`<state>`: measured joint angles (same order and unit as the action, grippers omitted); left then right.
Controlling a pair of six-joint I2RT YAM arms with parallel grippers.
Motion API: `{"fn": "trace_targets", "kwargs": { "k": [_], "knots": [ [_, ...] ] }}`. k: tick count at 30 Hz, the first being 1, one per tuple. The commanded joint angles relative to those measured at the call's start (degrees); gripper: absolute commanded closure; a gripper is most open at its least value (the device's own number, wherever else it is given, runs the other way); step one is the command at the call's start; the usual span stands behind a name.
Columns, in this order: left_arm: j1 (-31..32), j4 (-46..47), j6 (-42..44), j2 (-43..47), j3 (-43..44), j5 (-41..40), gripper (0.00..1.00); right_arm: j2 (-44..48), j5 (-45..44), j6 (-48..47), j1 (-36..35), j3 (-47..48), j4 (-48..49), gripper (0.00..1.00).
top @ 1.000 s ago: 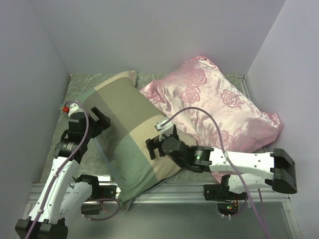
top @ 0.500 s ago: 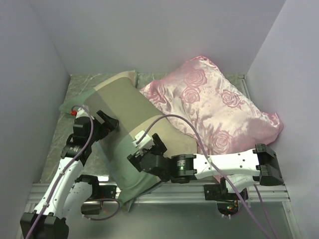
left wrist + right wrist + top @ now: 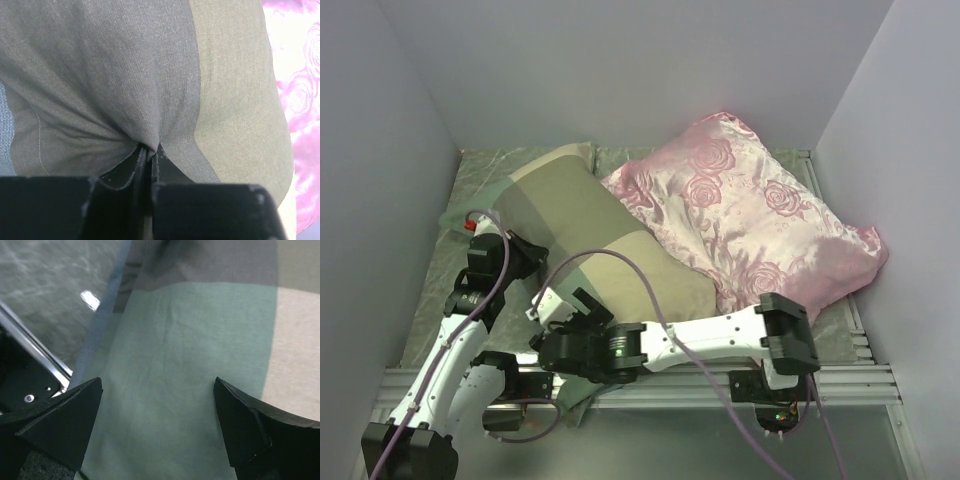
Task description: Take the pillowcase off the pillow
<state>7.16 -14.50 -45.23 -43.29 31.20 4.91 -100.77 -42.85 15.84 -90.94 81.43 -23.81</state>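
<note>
The pillowcase (image 3: pixel 590 225), in sage-green and beige blocks, lies slantwise on the table's left half, bulging over the pillow, which is hidden inside it. My left gripper (image 3: pixel 525 252) is at its left side, shut on a pinched fold of the pillowcase (image 3: pixel 125 75); the fabric puckers into the closed fingertips of the left gripper (image 3: pixel 150 148). My right gripper (image 3: pixel 552 318) reaches across to the case's near-left end and hovers open over a green block of the pillowcase (image 3: pixel 190 340). Nothing is between the fingers of the right gripper (image 3: pixel 159 385).
A pink satin rose-patterned cushion (image 3: pixel 760 220) fills the right half, lying against the pillowcase's right edge. The grey marbled tabletop (image 3: pixel 50 280) shows to the left. A metal rail (image 3: pixel 35 355) runs along the near edge. Walls close in on three sides.
The left gripper has shut on a fold of the pillowcase. The right arm has swung left and toward the near edge across the case, still open.
</note>
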Motion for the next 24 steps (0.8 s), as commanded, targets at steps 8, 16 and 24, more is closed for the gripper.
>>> {"fn": "trace_targets", "kwargs": {
  "k": [8,16,24],
  "knots": [
    [0.0,-1.1,3.7,1.0,6.3,2.8,1.00,-13.2,-10.6,10.3,-1.4,12.6,-21.3,0.00],
    [0.0,-6.8,6.0,2.7,17.0,0.8,1.00,-9.2,-14.8,5.6,1.3,12.6,-20.2,0.84],
    [0.0,-8.6,9.1,-0.7,31.7,-4.8,1.00,2.3,0.3,-5.7,3.2,17.3,-6.1,1.00]
  ]
}}
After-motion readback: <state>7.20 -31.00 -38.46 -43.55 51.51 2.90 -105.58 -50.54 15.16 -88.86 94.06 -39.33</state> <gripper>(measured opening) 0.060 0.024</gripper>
